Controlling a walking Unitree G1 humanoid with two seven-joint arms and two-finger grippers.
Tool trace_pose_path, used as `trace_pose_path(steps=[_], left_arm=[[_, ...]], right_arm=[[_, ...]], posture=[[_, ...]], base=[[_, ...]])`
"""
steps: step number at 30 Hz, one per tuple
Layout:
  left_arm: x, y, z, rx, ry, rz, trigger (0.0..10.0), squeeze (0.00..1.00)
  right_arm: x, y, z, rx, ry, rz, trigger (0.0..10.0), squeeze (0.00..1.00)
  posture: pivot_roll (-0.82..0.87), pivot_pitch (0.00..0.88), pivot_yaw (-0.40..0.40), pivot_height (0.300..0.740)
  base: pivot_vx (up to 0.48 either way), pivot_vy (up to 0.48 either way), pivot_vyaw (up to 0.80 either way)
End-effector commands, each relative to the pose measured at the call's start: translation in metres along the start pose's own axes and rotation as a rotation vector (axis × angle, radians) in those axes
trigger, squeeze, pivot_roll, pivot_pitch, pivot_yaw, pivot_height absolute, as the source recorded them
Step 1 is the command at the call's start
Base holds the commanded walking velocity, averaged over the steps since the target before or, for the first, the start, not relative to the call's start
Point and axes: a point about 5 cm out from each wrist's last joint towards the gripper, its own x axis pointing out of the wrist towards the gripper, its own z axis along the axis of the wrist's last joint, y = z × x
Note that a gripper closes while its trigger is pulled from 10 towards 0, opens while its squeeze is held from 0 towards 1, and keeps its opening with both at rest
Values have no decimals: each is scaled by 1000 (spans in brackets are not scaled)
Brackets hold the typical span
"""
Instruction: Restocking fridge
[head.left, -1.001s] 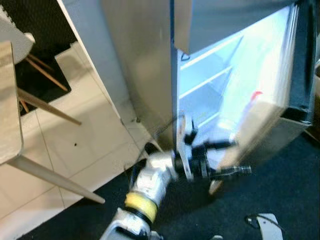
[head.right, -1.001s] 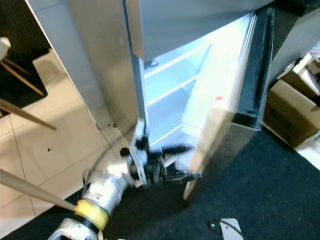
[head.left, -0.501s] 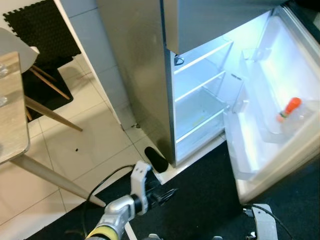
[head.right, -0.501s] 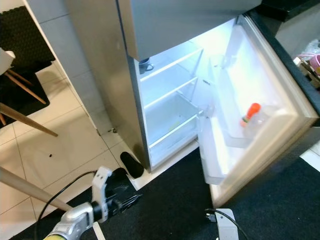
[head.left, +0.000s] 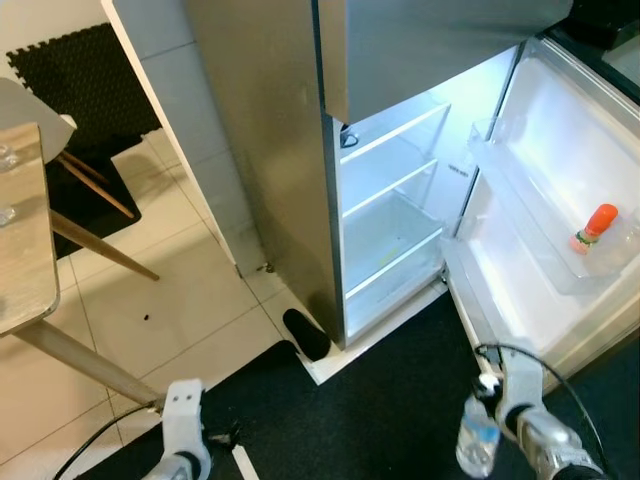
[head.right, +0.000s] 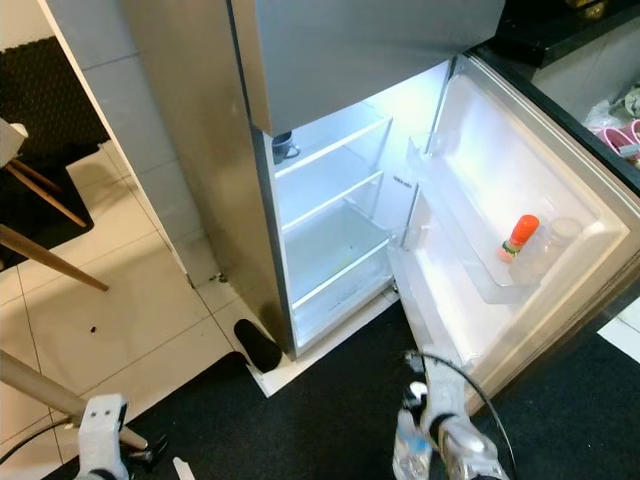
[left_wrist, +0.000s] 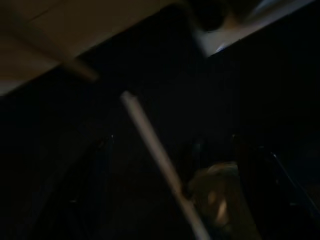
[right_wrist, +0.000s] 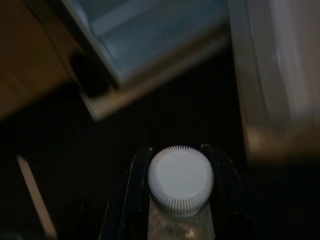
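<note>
The steel fridge stands with its lower door swung wide to the right. Its lit shelves look bare. An orange-capped bottle lies in a door bin. Low at the right, over the dark carpet before the door, my right gripper is shut on a clear water bottle. The right wrist view shows the bottle's white ribbed cap between the black fingers. My left gripper hangs low at the left.
A wooden table with slanted legs stands at the left, over white tiles. A black foam mat lies behind it. A black object sits on the floor at the fridge's front corner. Dark carpet spreads before the fridge.
The fridge door has swung from half open to fully open. My left arm has dropped from the door to low at the left. The right arm with the bottle has come into view.
</note>
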Motion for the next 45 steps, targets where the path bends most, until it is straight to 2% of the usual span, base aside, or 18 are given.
trace_pose_path(steps=[1, 3, 4, 9, 12, 15, 17, 18, 26, 28, 30, 32, 38, 40, 41, 43, 44, 45], left_arm=[[-8, 13, -18, -6, 62, 61, 10000, 0], [-9, 11, -24, -4, 80, 62, 10000, 0], [-11, 5, -36, 6, 112, 52, 10000, 0], [-12, -3, -45, 2, 128, 44, 10000, 0], [-12, -3, -45, 1, 129, 45, 10000, 0], [-11, -8, -46, 9, 131, 31, 10000, 0], [-10, -9, -46, 10, 131, 28, 10000, 0], [-10, -10, -45, 20, 132, 23, 10000, 0], [-10, -8, -43, 30, 129, 22, 10000, 0], [-9, -9, -43, 37, 129, 18, 10000, 0], [-9, -9, -43, 38, 128, 15, 10000, 0], [-9, -11, -43, 42, 130, 9, 10000, 0], [-8, -14, -44, 45, 133, -1, 10000, 0], [-8, -17, -44, 44, 133, -10, 10000, 0], [-8, -17, -44, 44, 133, -10, 10000, 0], [-7, -19, -44, 39, 133, -19, 10000, 0], [-7, -19, -44, 39, 133, -19, 10000, 0], [-7, -21, -44, 36, 134, -24, 10000, 0]], right_arm=[[3, -6, 22, -22, -96, -4, 10000, 0], [5, -9, 36, -43, -143, -10, 10000, 0], [7, -19, 65, -115, -222, -59, 10000, 0], [6, -35, 94, -196, -291, -171, 10000, 0], [5, -38, 98, -199, -298, -195, 10000, 0], [-1, -58, 110, -254, -298, -348, 10000, 0], [-3, -63, 113, -267, -301, -381, 10000, 0], [-8, -75, 117, -289, -298, -453, 10000, 0], [-25, -105, 120, -294, -291, -605, 10000, 0], [-37, -122, 121, -294, -291, -689, 10000, 0], [-42, -129, 121, -298, -289, -726, 10000, 0], [-44, -132, 117, -281, -276, -729, 10000, 0], [-28, -109, 84, -185, -173, -585, 10000, 0], [-23, -96, 57, -108, -96, -535, 10000, 0], [-23, -96, 57, -108, -96, -535, 10000, 0], [-24, -82, 18, -39, 25, -498, 10000, 0], [-24, -82, 18, -39, 25, -498, 10000, 0], [-26, -75, -1, -18, 89, -484, 10000, 0]], posture=[[-39, 110, 48, 740], [-37, 106, 42, 740], [-36, 105, 34, 740], [-28, 107, 28, 740], [-27, 105, 27, 740], [-22, 98, 27, 740], [-22, 98, 27, 740], [-21, 94, 27, 740], [-19, 90, 25, 740], [-19, 85, 26, 740], [-19, 85, 26, 740], [-20, 83, 27, 740], [-28, 84, 26, 740], [-25, 84, 25, 740], [-25, 84, 25, 740], [-22, 84, 25, 740], [-22, 84, 25, 740], [-21, 82, 26, 740]], base=[[0, 0, 0], [0, 0, 0], [0, 0, 0], [0, 0, 0], [0, 0, 0], [0, 0, 0], [0, 0, 0], [0, 0, 0], [0, 0, 0], [0, 0, 0], [0, 0, 0], [0, 0, 0], [0, 0, 0], [0, 0, 0], [0, 0, 0], [0, 0, 0], [0, 0, 0], [0, 0, 0]])
